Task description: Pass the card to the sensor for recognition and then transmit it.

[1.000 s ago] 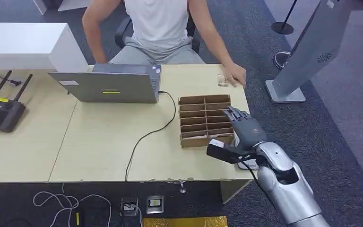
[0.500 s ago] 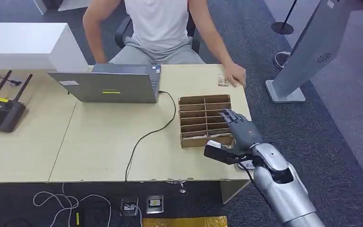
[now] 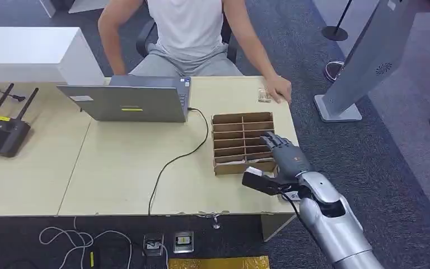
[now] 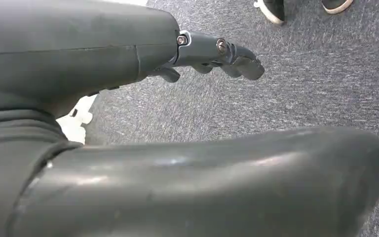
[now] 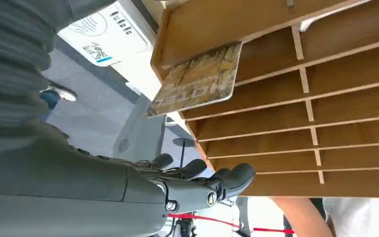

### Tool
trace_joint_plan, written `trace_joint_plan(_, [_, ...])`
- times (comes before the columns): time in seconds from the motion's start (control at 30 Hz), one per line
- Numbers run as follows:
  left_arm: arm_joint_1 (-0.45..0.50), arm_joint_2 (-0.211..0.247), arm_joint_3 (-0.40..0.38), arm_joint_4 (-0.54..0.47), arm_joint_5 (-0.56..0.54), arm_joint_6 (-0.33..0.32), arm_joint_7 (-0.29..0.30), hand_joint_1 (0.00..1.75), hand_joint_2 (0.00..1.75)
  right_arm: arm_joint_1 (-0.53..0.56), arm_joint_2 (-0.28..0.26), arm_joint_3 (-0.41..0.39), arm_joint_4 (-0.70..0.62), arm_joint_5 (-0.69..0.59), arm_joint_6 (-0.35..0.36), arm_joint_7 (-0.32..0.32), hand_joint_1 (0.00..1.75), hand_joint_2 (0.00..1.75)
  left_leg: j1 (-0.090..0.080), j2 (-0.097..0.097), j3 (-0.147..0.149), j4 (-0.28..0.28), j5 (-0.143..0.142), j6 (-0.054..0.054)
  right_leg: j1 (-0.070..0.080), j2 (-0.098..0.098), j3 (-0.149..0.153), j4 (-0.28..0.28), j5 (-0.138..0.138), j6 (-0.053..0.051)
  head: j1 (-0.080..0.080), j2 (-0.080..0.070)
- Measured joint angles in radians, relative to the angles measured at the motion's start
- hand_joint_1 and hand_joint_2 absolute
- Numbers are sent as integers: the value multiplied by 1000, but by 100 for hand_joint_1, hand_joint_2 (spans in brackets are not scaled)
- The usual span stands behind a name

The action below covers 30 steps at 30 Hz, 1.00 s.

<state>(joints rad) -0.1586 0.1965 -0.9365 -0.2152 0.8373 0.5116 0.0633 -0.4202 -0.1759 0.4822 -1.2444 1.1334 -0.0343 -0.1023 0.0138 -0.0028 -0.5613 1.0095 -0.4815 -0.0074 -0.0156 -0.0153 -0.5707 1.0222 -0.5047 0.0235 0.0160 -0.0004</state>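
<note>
My right hand [image 3: 284,154] hovers with fingers spread, holding nothing, over the wooden slotted organizer [image 3: 242,143] on the table [image 3: 117,168]. The card [image 5: 197,81] stands in its nearest slot, one end protruding. Looks thin, stiff, light, slick; I'd pinch the exposed edge.

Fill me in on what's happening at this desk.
The robot's right hand is reaching over a wooden slotted tray on the desk, fingers spread and holding nothing yet. A card stands in the tray's near slot, untouched. A white card reader lies beside the tray. A person sits across, one hand resting on the desk. The left hand hangs over the carpet.
</note>
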Motion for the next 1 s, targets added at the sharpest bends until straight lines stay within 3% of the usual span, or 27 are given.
trace_joint_plan(0.03, [0, 0, 0, 0, 0, 0, 0, 0, 0, 0, 0, 0, 3, -3, 0, 1, 148, 175, 0, 0, 0, 0, 0, 0, 0, 0, 0, 0, 0, 0, 0, 0])
trace_joint_plan(0.07, [0, 0, 0, 0, 0, 0, 0, 0, 0, 0, 0, 0, 6, -4, 0, 2, 148, 175, 0, 0, 0, 0, 0, 0, 0, 0, 0, 0, 0, 0, 0, 0])
trace_joint_plan(0.1, [0, 0, 0, 0, 0, 0, 0, 0, 0, 0, 0, 0, 9, -6, 0, 3, 173, 175, 0, 0, 0, 0, 0, 0, 0, 0, 0, 0, 0, 0, 0, 0])
trace_joint_plan(1.0, [0, -2, 0, 0, 10, 10, 0, 0, 0, -15, 11, 0, 70, -47, -10, -7, 175, 175, 0, 0, 0, 0, 0, 0, 0, 0, 0, 0, 0, 0, 0, 0])
